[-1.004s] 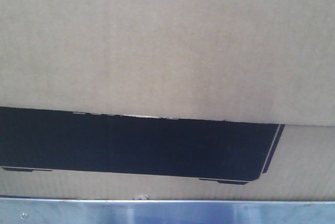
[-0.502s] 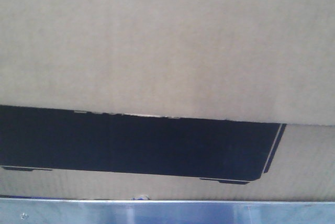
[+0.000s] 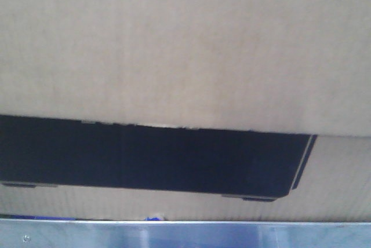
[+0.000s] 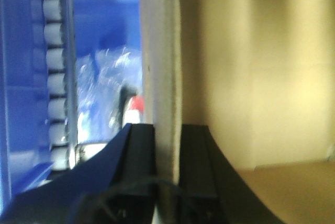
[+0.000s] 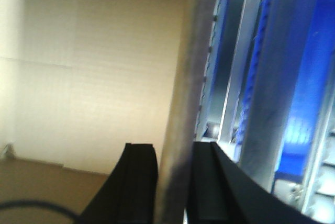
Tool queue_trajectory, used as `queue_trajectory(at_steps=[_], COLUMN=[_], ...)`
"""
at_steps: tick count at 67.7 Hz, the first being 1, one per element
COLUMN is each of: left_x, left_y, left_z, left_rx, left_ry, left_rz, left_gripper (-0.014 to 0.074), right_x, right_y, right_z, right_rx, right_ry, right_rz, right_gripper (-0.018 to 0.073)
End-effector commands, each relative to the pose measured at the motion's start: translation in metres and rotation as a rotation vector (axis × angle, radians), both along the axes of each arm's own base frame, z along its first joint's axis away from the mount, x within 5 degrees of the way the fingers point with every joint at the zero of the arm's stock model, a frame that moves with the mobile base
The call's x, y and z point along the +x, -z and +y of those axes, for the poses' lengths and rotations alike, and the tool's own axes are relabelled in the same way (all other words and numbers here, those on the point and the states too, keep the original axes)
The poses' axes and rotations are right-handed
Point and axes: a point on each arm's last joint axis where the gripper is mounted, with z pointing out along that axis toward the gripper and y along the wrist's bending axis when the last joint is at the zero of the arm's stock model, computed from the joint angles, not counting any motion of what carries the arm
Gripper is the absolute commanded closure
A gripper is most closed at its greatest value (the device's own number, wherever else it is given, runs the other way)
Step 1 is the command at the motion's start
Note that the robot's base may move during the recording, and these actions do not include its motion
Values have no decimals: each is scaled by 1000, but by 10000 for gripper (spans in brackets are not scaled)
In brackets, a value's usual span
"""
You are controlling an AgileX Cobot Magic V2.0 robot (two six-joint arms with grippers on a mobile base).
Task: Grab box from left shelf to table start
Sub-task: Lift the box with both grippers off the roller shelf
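The tan cardboard box (image 3: 185, 45) fills the front view, with its wide black printed panel (image 3: 151, 158) low across it. No gripper shows in that view. In the left wrist view my left gripper (image 4: 167, 135) is shut on the box's upright side wall (image 4: 159, 51), one finger outside and one inside the box. In the right wrist view my right gripper (image 5: 175, 153) is shut on the opposite side wall (image 5: 188, 67) in the same way. The tan inside of the box shows in both wrist views.
A metal rail (image 3: 185, 235) runs along the bottom of the front view. Blue shelf frames with white rollers (image 4: 55, 67) stand close outside the left wall. Blue and grey metal rails (image 5: 261, 77) stand close outside the right wall.
The box has shifted slightly in the front view: the black panel's lower edge sits a little higher and more blue shows beneath it. Both grips look unchanged.
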Motion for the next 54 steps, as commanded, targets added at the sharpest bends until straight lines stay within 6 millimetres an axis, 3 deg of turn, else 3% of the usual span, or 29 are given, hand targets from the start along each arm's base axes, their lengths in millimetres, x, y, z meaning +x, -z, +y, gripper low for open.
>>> queue_trajectory(at_steps=[1,10,21,40,54], left_x=[-25,-51,-79,-123,-160], left_y=[-33,-41,-32,-6,6], left_z=[5,9,16,24,33], left_rx=[-56,-91,-102,-144,-165], left_ry=[-2,4,6,15,18], left_rz=[-222,-293,-325,-424,-510], left_gripper=[689,689,689,689,689], right_x=[-24,-54,-83,-133,-183], right_y=[-40,-60,-70,-40,-28], right_z=[-4,-5,-5,-6,-7], right_rx=[-31,-27,-26,-21,-13], right_ry=[15,18,17,22,24], right_rz=[-245,-348,-419,-462,-579], right_gripper=[501,501,501,501,501])
